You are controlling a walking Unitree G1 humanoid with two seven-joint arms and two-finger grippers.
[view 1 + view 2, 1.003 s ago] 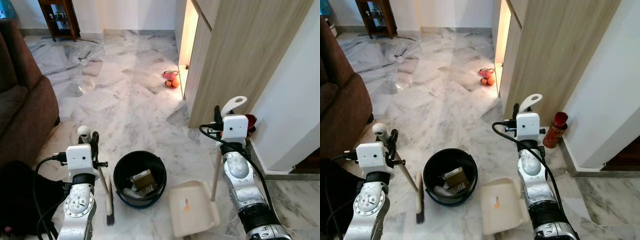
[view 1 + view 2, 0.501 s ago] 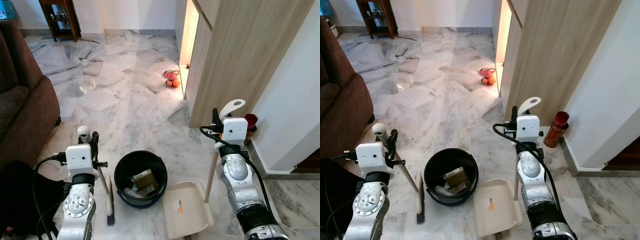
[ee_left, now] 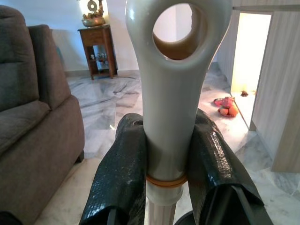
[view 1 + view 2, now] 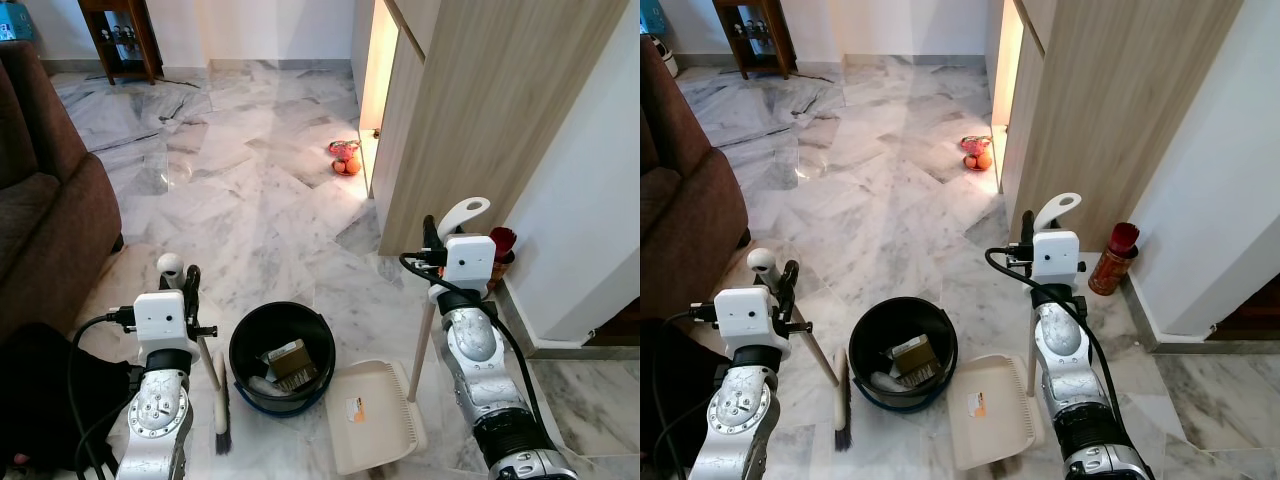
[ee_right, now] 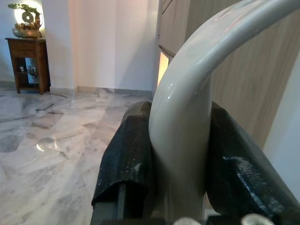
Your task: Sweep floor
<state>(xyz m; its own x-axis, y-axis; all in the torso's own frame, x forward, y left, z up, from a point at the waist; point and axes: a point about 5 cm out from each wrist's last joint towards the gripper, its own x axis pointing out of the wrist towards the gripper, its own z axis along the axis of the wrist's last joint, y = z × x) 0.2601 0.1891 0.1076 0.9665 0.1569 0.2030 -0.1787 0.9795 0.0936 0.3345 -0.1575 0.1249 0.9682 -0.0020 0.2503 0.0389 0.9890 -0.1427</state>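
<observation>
Cream plastic long-handled dustpan (image 4: 372,417) lying flat on the grey-veined white marble floor (image 4: 250,190), its open mouth just beside the round black plastic bucket (image 4: 281,357), which holds a small cardboard box and scraps; the right gripper (image 5: 180,154) has both black fingers pressed against the pan's curved upper handle, so the handle stands nearly upright beside the right arm. On the bucket's other side, the cream-handled broom with dark bristles (image 4: 219,410) leans with its bristle head on the floor close to the bucket wall; the left gripper (image 3: 168,164) pinches its shaft just below the ring-shaped handle end. Boundaries: a brown fabric sofa (image 4: 45,220) closes the robot's left edge, with a black bag (image 4: 40,400) at its foot; a light wood-grain cabinet panel (image 4: 470,110) and white wall close the right, a red bottle (image 4: 1110,258) standing at the panel's base. Ahead, open marble runs to a dark wooden side table (image 4: 118,38) by the far wall; a small red-and-orange bundle (image 4: 344,158) lies by the lit doorway edge
</observation>
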